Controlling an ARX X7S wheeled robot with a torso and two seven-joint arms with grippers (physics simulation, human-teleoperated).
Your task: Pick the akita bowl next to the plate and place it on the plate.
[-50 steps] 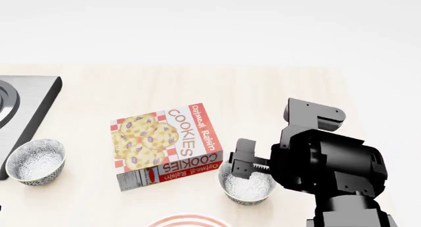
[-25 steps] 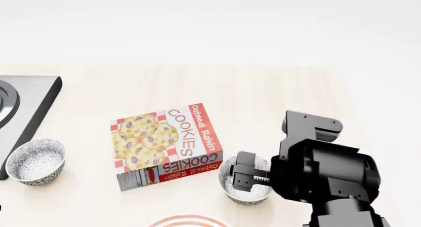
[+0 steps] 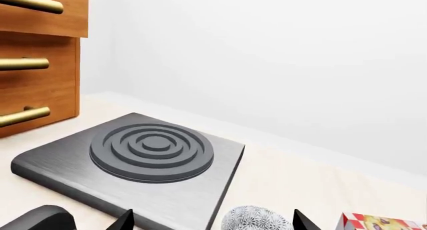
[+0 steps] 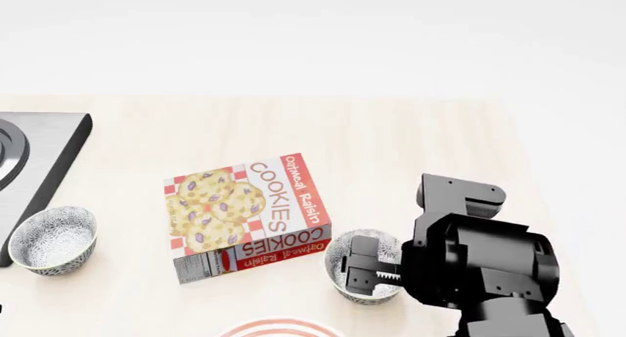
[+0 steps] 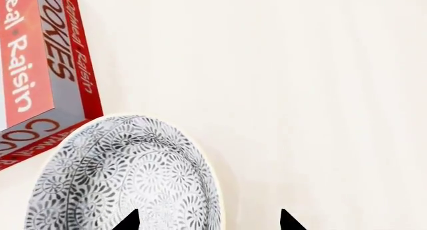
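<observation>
The akita bowl [image 4: 338,268], speckled grey and white, stands just beyond the red-ringed plate [image 4: 281,328], whose far edge alone shows at the bottom of the head view. My right gripper [image 4: 370,272] is open and low over this bowl. In the right wrist view the bowl [image 5: 127,175] fills the lower part, and my right gripper [image 5: 208,221] straddles its rim, one fingertip inside and one outside. A second identical bowl [image 4: 54,238] sits far left. My left gripper [image 3: 212,222] is open, with that second bowl [image 3: 257,220] just beyond its tips.
A cookie box [image 4: 246,216] lies flat right beside the akita bowl, its red edge [image 5: 73,75] close to the rim. A grey stove plate [image 3: 152,150] sits at the far left, with wooden drawers [image 3: 40,60] behind it.
My right gripper has come down and toward the near edge, from above the akita bowl's far rim to low over the bowl. Bowls, box and plate have not moved.
</observation>
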